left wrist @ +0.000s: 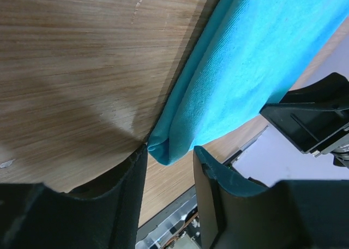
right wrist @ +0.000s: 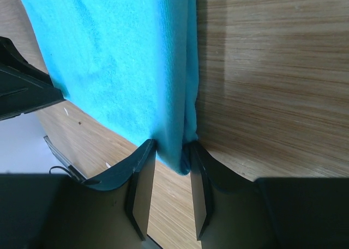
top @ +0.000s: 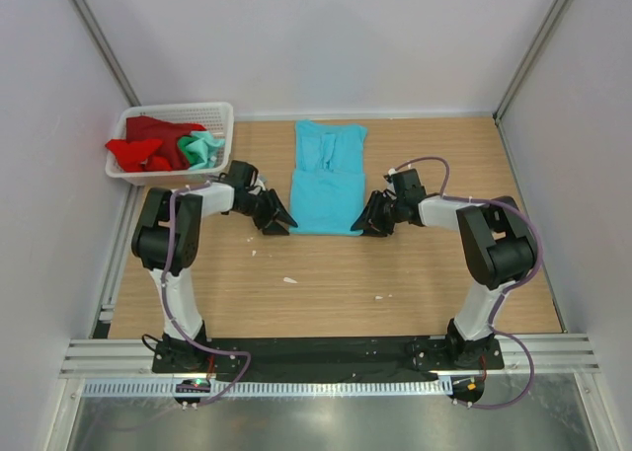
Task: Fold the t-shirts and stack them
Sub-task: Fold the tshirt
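Two grips noted: we see the left gripper [left wrist: 170,151] and right gripper [right wrist: 173,151], each nearly closed, pinching a turquoise t-shirt [top: 326,189] corner between its jaws, cloth extending ahead.

Wooden table [top: 326,273], turquoise t-shirt [top: 328,189] flat at its middle, white basket [top: 178,108] at far-left corner

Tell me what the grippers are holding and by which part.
The turquoise shirt: left gripper pinches its near left corner, right gripper its near right corner.
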